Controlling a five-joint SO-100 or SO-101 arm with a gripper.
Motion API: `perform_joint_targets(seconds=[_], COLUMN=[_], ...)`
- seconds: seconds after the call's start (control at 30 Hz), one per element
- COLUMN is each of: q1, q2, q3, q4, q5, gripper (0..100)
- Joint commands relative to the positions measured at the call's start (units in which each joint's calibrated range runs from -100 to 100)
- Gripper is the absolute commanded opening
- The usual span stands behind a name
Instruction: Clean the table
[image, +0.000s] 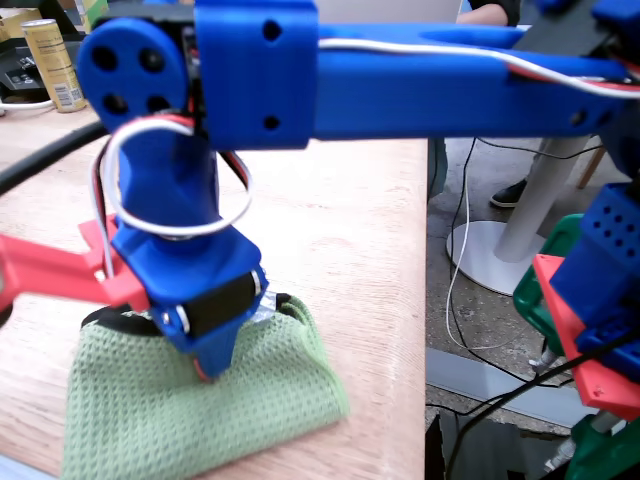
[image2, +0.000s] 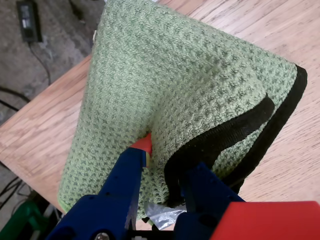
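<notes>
Tabletop (image: 360, 230) cleaning here falls to the pincer (image2: 162, 167), which is down on the green cloth (image2: 185, 85) and grasping it: in the wrist view the red-tipped finger (image2: 143, 143) presses into the waffle weave from one side while the other blue finger sits against the cloth's black border (image2: 235, 130), with a ridge of fabric bunched between them. In the fixed view the pincer (image: 205, 365) meets the cloth (image: 200, 400) near its far edge, close to the front of the light wood surface and to the tabletop's right-hand edge. That surface is broad, flat and rigid, so it needs no holding; the cloth is what gets handled, and it looks light, soft and limp, likely to fold or ride up rather than slide flat if dragged from a single pinch. The thicker black hem seems the firmest place to hold, and downward pressure should help it wipe. A scrap of something silvery and crinkled (image2: 162, 215) shows just under the fingers; I cannot tell what it is. Farther off, a yellow can (image: 52, 62) stands at the back left of the wood, well apart from the cloth, and to the right, beyond the edge, are a white pedestal base (image: 490, 255) and loose cables on the floor, so a sweep toward that side could push the cloth off.
</notes>
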Motion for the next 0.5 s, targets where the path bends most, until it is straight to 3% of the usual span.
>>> perform_joint_targets(seconds=[0.0, 0.27, 0.47], q1=[9.9, 37.3, 55.8], q2=[0.7, 0.8, 0.8], q3=[-0.9, -0.9, -1.0], q4=[-0.7, -0.9, -1.9], q5=[0.4, 0.7, 5.2], gripper=[0, 0, 0])
